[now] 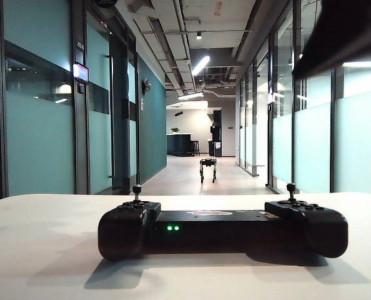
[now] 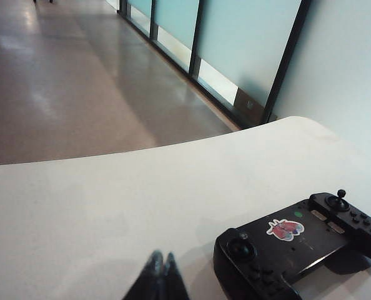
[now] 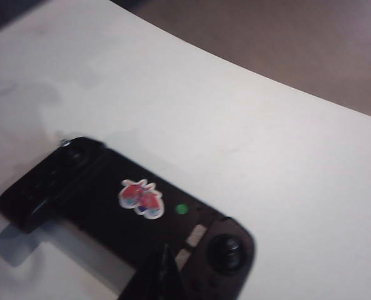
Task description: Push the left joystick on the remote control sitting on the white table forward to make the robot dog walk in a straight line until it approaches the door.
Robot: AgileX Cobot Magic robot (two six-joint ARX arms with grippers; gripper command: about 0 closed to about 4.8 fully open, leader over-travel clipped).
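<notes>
On the white table [image 1: 42,250], near its front edge — the remote control [image 1: 223,228], black, green lights lit, left joystick [image 1: 136,190] upright and untouched. Left gripper [image 2: 161,259]: jaws clenched, empty, above the table just beside the remote's left lobe. Right gripper [image 3: 164,253]: clenched, empty, over the remote near its right lobe. Robot dog [image 1: 208,169]: far beyond the remote, down the corridor — exterior view, feet also in the left wrist view; all views show the pinkish logo. Handling note: likely best to press the stick's cap straight ahead, steadily, without sliding the remote.
</notes>
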